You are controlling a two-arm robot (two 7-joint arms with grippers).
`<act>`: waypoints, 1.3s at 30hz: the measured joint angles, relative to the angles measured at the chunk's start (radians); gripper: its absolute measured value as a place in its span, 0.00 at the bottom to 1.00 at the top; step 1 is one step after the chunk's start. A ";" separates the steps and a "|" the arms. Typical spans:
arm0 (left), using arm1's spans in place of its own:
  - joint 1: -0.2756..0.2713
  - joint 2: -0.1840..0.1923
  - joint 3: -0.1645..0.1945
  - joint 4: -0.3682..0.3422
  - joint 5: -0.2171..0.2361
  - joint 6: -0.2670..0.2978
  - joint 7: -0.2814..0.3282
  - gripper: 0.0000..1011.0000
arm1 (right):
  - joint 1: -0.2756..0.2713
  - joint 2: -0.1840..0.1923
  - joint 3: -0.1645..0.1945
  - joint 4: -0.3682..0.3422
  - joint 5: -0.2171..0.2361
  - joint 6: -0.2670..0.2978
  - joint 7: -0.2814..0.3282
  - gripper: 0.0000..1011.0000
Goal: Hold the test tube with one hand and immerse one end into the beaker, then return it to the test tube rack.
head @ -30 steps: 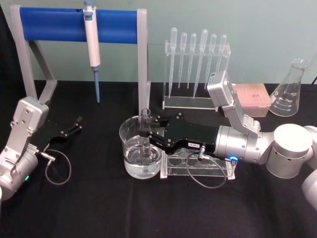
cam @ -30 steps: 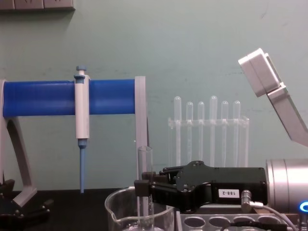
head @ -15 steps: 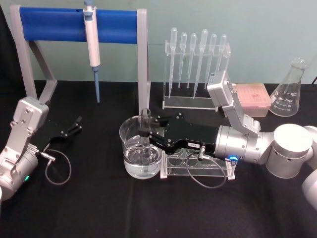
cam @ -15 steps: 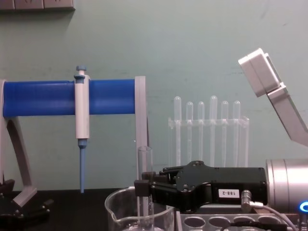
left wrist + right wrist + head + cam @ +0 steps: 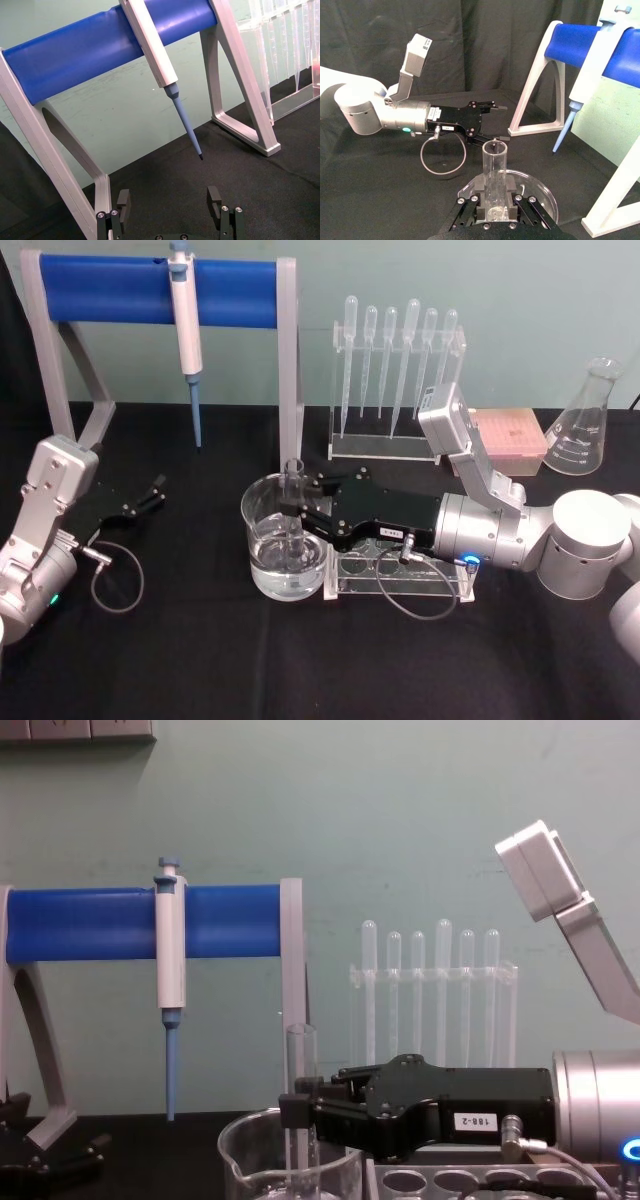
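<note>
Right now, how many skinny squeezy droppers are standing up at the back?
6. The droppers stand side by side, bulbs up, in one clear stand at the back of the table, just right of the frame with the blue bar. None looks hidden.

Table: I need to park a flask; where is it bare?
Bare: the front strip of the table before the beaker and test tube rack, and the gap between left hand and beaker. Crowded: where the right hand holds the test tube.

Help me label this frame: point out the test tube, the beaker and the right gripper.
test tube (image 5: 300,1060), chest view, upper wall.
beaker (image 5: 252,540), head view, left wall.
right gripper (image 5: 296,507), head view, between fingertips.
</note>
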 joint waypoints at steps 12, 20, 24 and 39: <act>0.000 0.000 0.000 0.000 0.000 0.000 0.000 0.99 | 0.000 0.000 0.000 0.000 0.000 0.000 0.000 0.23; 0.000 0.000 0.000 0.000 0.000 0.000 0.000 0.99 | 0.000 0.000 0.000 0.000 0.000 0.000 0.000 0.23; 0.000 0.000 0.000 0.000 0.000 0.000 0.000 0.99 | 0.000 0.000 0.000 0.000 0.000 0.000 0.000 0.23; 0.000 0.000 0.000 0.000 0.000 0.000 0.000 0.99 | 0.000 0.000 0.000 0.000 0.000 0.000 0.000 0.23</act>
